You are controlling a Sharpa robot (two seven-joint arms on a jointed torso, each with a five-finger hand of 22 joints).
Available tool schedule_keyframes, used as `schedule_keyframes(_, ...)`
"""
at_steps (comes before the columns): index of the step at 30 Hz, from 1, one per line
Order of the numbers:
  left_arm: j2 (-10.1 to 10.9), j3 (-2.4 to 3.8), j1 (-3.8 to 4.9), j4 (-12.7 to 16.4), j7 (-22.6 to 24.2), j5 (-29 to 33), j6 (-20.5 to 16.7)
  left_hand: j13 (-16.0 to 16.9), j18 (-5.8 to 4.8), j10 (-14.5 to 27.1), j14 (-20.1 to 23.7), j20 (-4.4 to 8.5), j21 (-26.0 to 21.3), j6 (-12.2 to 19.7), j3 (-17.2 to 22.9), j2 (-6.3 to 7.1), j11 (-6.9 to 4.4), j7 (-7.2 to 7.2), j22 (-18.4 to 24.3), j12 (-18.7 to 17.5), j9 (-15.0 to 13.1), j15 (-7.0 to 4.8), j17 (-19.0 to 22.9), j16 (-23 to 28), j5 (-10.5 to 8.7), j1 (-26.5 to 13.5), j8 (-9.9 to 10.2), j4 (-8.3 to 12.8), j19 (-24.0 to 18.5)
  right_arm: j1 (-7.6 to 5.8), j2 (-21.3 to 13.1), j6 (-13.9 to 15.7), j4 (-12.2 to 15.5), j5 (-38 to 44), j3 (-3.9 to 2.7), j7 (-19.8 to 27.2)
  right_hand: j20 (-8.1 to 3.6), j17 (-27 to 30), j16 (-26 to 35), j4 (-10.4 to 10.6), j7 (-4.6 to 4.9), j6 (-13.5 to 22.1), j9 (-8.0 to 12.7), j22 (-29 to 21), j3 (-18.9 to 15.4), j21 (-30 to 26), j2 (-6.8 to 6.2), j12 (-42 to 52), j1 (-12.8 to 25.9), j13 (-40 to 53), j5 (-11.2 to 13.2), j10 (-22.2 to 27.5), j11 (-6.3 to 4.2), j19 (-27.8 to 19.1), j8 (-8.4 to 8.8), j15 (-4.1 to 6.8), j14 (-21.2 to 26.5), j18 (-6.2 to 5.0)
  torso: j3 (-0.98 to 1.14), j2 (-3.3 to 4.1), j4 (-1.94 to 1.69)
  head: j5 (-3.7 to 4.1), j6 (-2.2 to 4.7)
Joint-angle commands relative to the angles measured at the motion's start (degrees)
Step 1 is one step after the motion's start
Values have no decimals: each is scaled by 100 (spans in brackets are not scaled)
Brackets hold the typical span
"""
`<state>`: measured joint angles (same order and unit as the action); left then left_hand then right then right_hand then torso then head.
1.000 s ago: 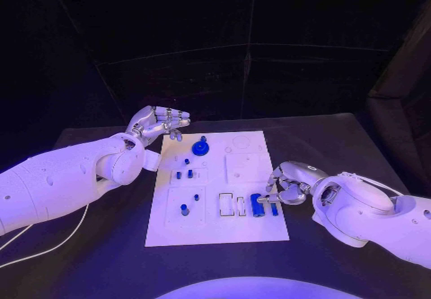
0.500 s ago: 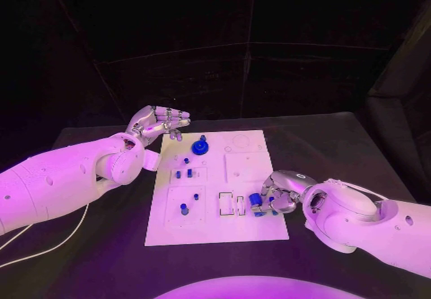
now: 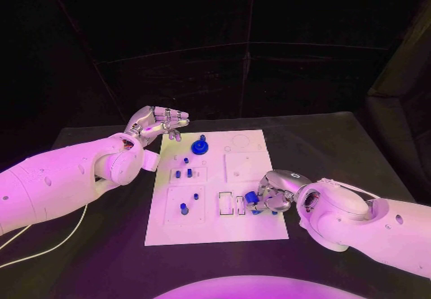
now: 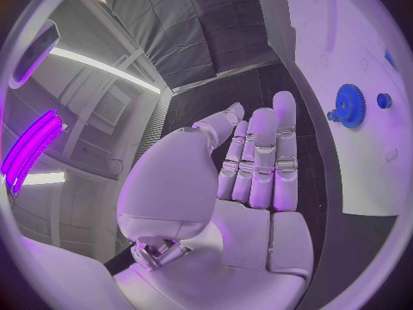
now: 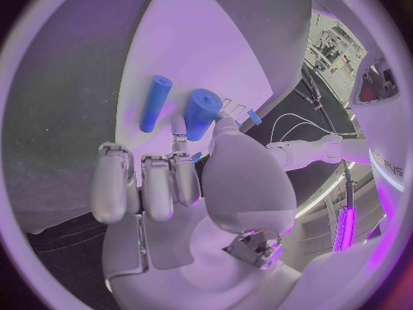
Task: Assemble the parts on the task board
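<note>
The white task board [image 3: 260,227] lies in the middle of the black table. My right hand [image 3: 274,195] rests low over the board's right side and pinches a thick blue cylinder [image 3: 252,199] between thumb and finger. In the right wrist view the cylinder [image 5: 202,112] sits at the fingertips, with a thin blue rod [image 5: 155,103] lying on the board beside it. A blue gear [image 3: 200,148] stands near the board's far end. My left hand [image 3: 160,121] hangs above the board's far left corner, fingers apart, holding nothing. Its wrist view shows the gear [image 4: 350,105] and a small blue peg [image 4: 384,100].
Small blue pegs [image 3: 184,174] stand in the board's left column, and another pair [image 3: 185,209] sits nearer me. Two white rectangular slots [image 3: 227,204] lie just left of the right hand. Black table [image 3: 89,261] surrounds the board, with dark curtains behind.
My right hand has moved a little left, closed on the thick blue cylinder, which has shifted slightly left. The left hand has stayed where it was.
</note>
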<state>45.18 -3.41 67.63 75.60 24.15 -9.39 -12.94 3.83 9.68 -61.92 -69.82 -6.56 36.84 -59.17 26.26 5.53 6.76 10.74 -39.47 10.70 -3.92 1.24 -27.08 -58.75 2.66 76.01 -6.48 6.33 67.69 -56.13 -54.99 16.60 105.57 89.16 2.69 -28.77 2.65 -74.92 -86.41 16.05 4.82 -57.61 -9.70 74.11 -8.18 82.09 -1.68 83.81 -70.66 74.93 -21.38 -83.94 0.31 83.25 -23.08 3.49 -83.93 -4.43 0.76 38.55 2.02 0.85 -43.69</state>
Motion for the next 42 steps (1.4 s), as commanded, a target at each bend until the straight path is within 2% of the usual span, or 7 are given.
schedule_keyframes(1, 9, 4, 6, 11, 22, 20, 66, 3, 75, 29, 24, -27, -19, 35, -24, -57, -10, 4, 10, 20, -2, 9, 5, 9, 15, -8, -40, 5, -27, 49, -19, 39, -14, -101, 41, -268, -28, -577, -35, -14, -46, -36, -1, 11, 27, 26, 111, -28, -150, 763, -140, -247, -46, 30, 12, 47, -428, 113, 2, -4, 3, -13, 5)
schedule_keyframes(4, 16, 4, 4, 13, 22, 20, 68, 3, 75, 29, 24, -27, -19, 35, -24, -57, -10, 4, 10, 20, -2, 9, 5, 9, 15, -8, -40, 5, -27, 52, -62, 262, 65, -195, 40, -230, -38, -600, -41, -29, -68, -107, -9, 35, 35, 39, 163, -12, -239, 791, -308, -264, -65, 42, 10, 61, -432, 117, 0, -7, 0, -17, 5)
schedule_keyframes(8, 23, 4, 3, 19, 20, 20, 74, 3, 75, 29, 24, -27, -19, 35, -24, -57, -10, 4, 10, 20, -2, 9, 5, 9, 15, -8, -40, 5, -27, 53, -146, 774, 240, -447, 39, -45, -58, -620, -47, -19, -87, -164, -6, 68, 9, 56, 178, 0, -304, 820, -588, -281, -84, 57, 45, 80, -436, 124, -6, -8, 1, -18, 14)
schedule_keyframes(12, 22, 4, 2, 20, 17, 20, 77, 3, 75, 29, 24, -27, -19, 35, -24, -57, -10, 4, 10, 20, -2, 9, 5, 9, 15, -8, -40, 5, -27, 52, -191, 1213, 385, -683, 36, 160, -68, -633, -50, 5, -99, -206, -2, 88, -15, 66, 189, 9, -316, 840, -721, -293, -95, 68, 76, 89, -438, 128, -6, -6, -7, -28, 20)
schedule_keyframes(16, 22, 4, 1, 23, 15, 20, 82, 3, 75, 29, 24, -27, -19, 35, -24, -57, -10, 4, 10, 20, -2, 9, 5, 9, 15, -8, -40, 5, -27, 51, -175, 1416, 460, -813, 35, 246, -73, -625, -46, 16, -101, -220, 2, 101, -30, 73, 191, 15, -314, 852, -777, -299, -98, 73, 96, 93, -437, 130, -8, -1, -11, -42, 24)
schedule_keyframes(21, 22, 4, 1, 24, 14, 20, 85, 3, 75, 29, 24, -27, -19, 35, -24, -57, -10, 4, 10, 20, -2, 9, 5, 9, 15, -8, -40, 5, -27, 50, -73, 1434, 441, -919, 34, 176, -74, -620, -42, 47, -95, -242, 8, 104, -108, 74, 145, 10, -239, 857, -811, -302, -94, 76, 136, 92, -435, 131, -9, 2, -5, -67, 41)
schedule_keyframes(42, -4, 4, 2, 18, 6, 20, 92, 3, 75, 29, 24, -27, -19, 35, -24, -57, -10, 4, 10, 20, -2, 9, 5, 9, 15, -8, -40, 5, -27, 48, 647, 782, 87, -999, 32, -305, -74, -599, -27, 61, -108, -325, 6, 118, -302, 78, 165, -33, 46, 842, -637, -297, -101, 81, 223, 95, -430, 134, -4, 2, 4, -141, -2)
